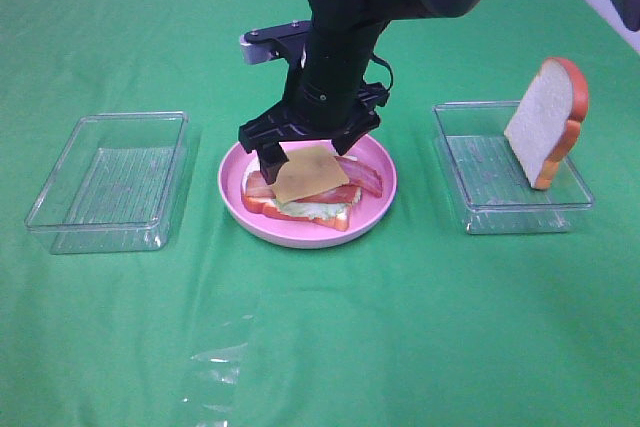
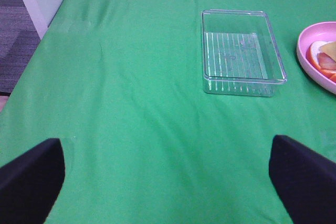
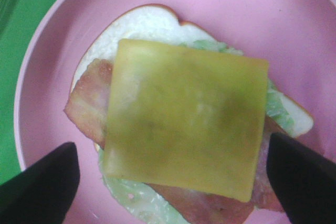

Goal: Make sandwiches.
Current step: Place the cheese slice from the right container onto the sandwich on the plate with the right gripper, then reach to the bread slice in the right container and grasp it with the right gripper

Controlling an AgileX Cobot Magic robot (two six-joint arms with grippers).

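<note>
Two clear trays (image 1: 110, 182) flank a pink plate; both end effectors (image 3: 168, 182) spread wide.

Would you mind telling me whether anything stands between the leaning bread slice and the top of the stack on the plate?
Yes: the right gripper hangs open right over the cheese that tops the stack. Otherwise the cloth between the bread slice and the plate looks bare.
</note>
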